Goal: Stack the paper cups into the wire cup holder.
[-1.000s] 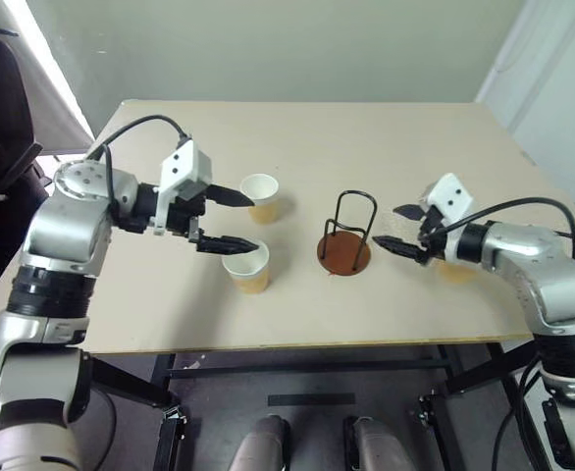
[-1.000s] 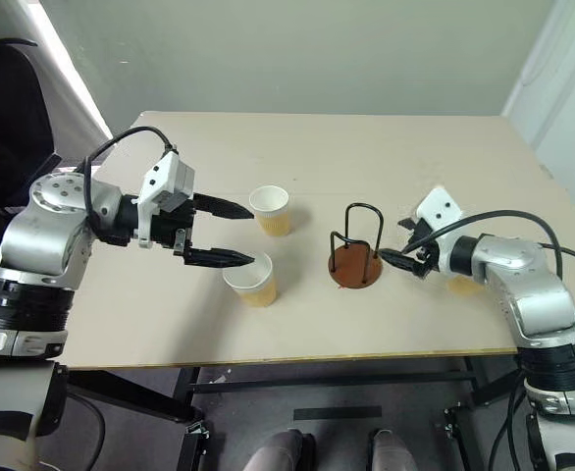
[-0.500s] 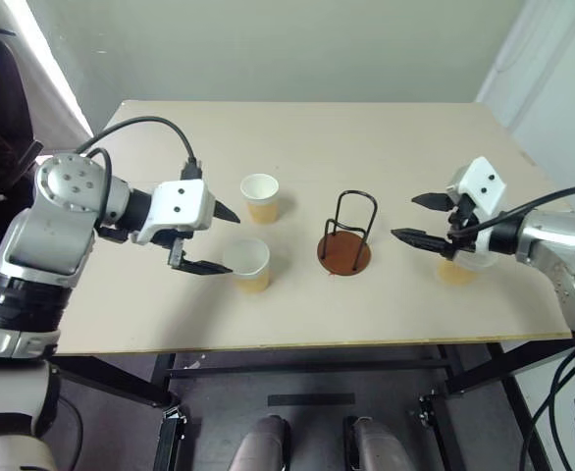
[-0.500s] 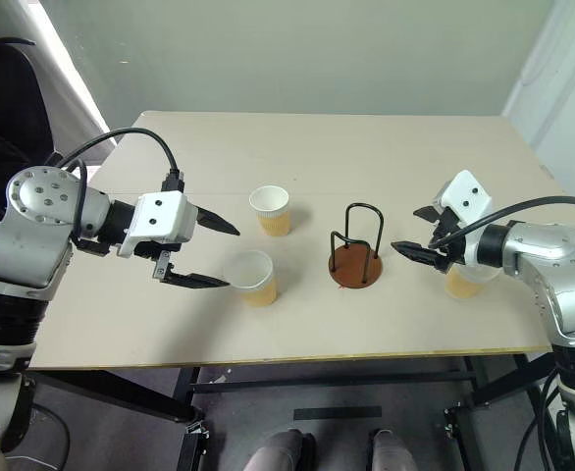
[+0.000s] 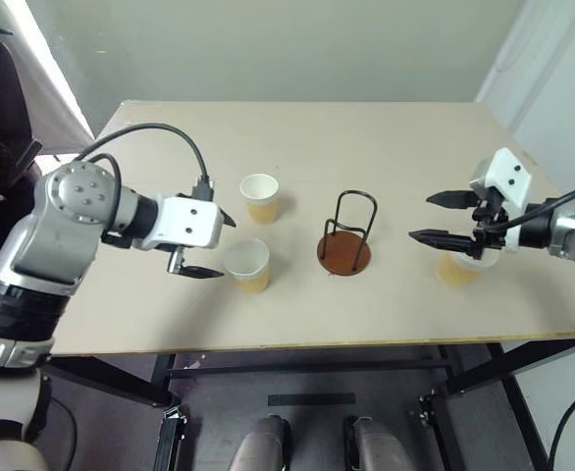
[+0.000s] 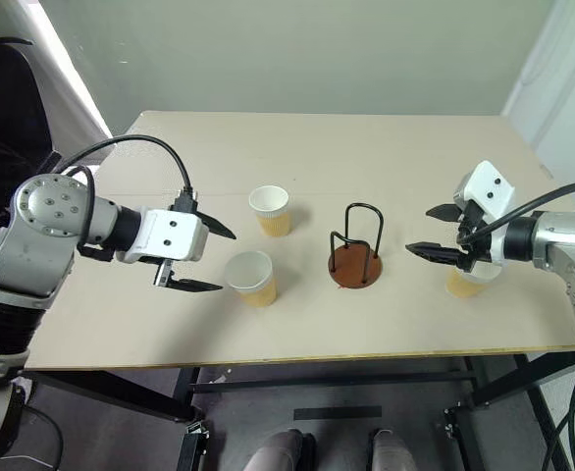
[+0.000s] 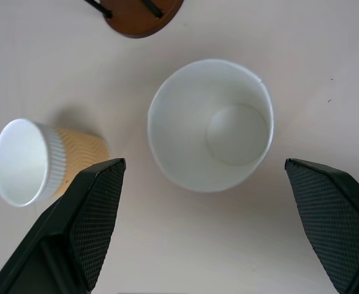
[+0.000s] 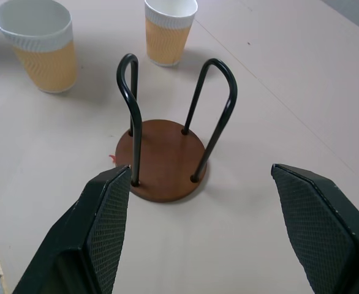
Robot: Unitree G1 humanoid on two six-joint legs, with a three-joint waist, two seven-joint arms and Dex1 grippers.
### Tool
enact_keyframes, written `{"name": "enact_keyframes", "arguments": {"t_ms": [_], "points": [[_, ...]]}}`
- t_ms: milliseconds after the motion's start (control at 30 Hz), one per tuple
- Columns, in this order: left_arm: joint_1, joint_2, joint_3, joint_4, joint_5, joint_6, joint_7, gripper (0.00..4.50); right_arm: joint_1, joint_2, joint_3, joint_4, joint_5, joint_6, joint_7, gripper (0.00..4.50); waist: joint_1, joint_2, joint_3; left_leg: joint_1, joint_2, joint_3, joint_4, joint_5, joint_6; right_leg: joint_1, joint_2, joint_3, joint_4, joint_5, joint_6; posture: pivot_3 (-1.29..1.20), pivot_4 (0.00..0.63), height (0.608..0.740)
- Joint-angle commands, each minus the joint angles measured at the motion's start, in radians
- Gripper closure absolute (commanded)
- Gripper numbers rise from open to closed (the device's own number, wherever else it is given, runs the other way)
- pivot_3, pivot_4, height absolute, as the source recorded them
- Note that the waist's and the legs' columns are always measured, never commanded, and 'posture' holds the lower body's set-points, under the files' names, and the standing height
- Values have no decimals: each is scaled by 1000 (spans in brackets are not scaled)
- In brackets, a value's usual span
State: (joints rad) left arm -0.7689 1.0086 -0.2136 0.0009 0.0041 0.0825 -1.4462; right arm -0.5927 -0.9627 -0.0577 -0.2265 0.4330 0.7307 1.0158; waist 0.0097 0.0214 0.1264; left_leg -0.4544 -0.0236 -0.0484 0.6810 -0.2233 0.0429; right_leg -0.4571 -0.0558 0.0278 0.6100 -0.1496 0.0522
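Three small tapered paper cups with white rims and pale yellow-orange sides stand upright on the pale beige table [image 5: 386, 137], spread around the wire cup holder [image 5: 345, 241], a round reddish-brown disc base with two upright black wire loops that holds no cup. The near cup [image 5: 246, 265] stands to the holder's left, slightly closer to the table's front edge. The far cup [image 5: 259, 197] stands further back on that same side, apart from the near one. The third cup [image 5: 459, 267] stands to the holder's right, partly hidden behind the right arm's fingers.

The left gripper [image 5: 209, 245] hangs just left of the near cup, its two black fingers spread wide with nothing between them; its wrist camera looks down into that cup's white inside. The right gripper [image 5: 435, 218] hovers to the right of the holder, above the third cup, jaws likewise released and empty, pointing toward the wire loops.
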Motion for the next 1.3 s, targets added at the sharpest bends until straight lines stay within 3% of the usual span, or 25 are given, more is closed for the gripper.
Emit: {"name": "enact_keyframes", "arguments": {"t_ms": [33,733,833,1200,1300], "points": [[-18,-4,-2,-15,15,-14,5,0,-12,-25,-43,-26,17,2,2,838,0,0,0,0,0,0,0,0,0,0,0,0,0,0,0,0,150,740],[-26,-51,-84,33,84,-55,-4,0,42,-28,-58,-68,19,9,-46,838,0,0,0,0,0,0,0,0,1,0,0,0,0,0,0,0,150,740],[-21,-55,-93,51,93,-73,-3,550,49,-24,-58,-69,19,5,-53,794,0,0,0,0,0,0,1,0,1,0,0,0,0,0,0,0,150,740],[-6,-71,-95,79,92,-85,-14,4474,55,-16,-49,-66,16,-6,-70,794,0,0,0,0,0,0,1,0,1,0,0,0,0,0,1,0,150,740],[-29,-80,-83,91,77,-70,-19,4474,57,-15,-50,-63,14,-9,-70,794,0,0,0,0,0,0,1,0,1,0,0,0,1,0,1,0,150,740]]}}
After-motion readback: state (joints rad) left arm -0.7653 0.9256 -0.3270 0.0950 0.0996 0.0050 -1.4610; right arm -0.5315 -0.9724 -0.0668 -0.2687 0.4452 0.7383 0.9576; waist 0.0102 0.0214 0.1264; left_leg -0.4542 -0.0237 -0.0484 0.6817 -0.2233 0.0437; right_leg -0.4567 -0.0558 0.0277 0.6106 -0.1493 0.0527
